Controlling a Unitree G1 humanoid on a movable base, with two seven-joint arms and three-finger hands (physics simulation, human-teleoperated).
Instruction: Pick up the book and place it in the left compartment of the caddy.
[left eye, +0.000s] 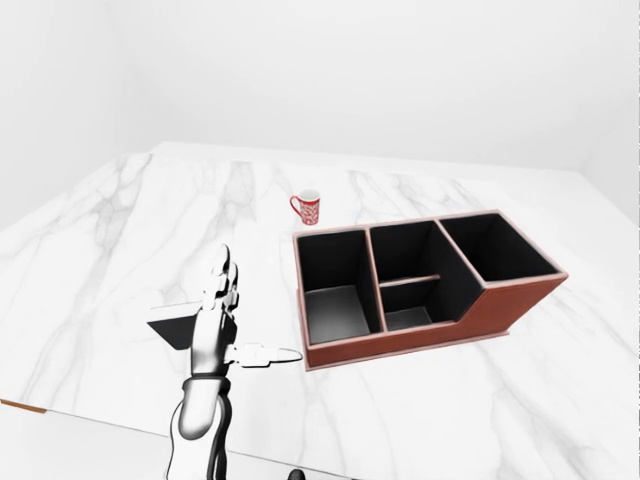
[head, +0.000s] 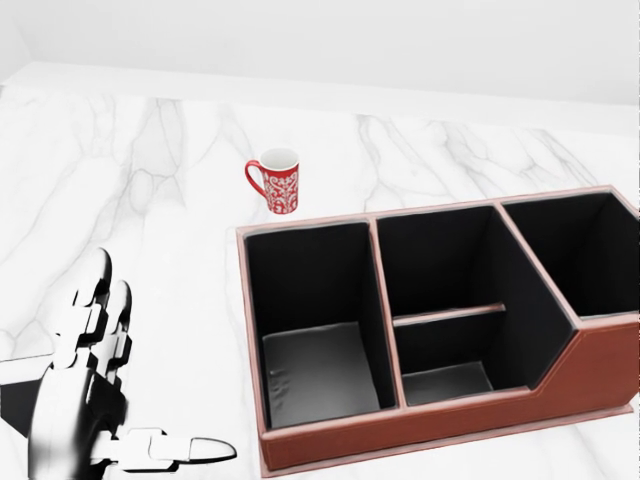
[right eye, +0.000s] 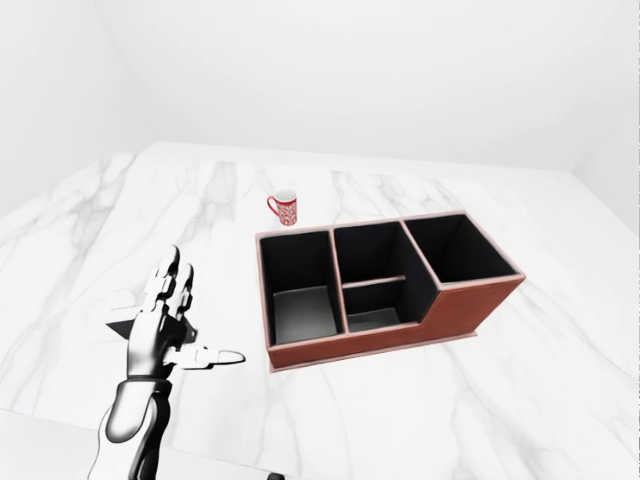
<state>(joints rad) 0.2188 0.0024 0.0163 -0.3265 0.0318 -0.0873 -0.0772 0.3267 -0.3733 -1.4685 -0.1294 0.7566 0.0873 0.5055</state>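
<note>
We log the left hand (left eye: 222, 318) spread wide: fingers upright, thumb (left eye: 268, 354) pointing right, gripping nothing. It stands over the book (left eye: 183, 327), a dark flat slab at lower left of the left-eye view; contact we cannot confirm. The head view shows only a black corner of the book at its left edge (the eye views show more of it). Counted: one book, one brown caddy (head: 560, 392) with its left compartment (head: 318, 330) empty, one red patterned mug (head: 277, 181), all on the marble counter (left eye: 110, 240).
</note>
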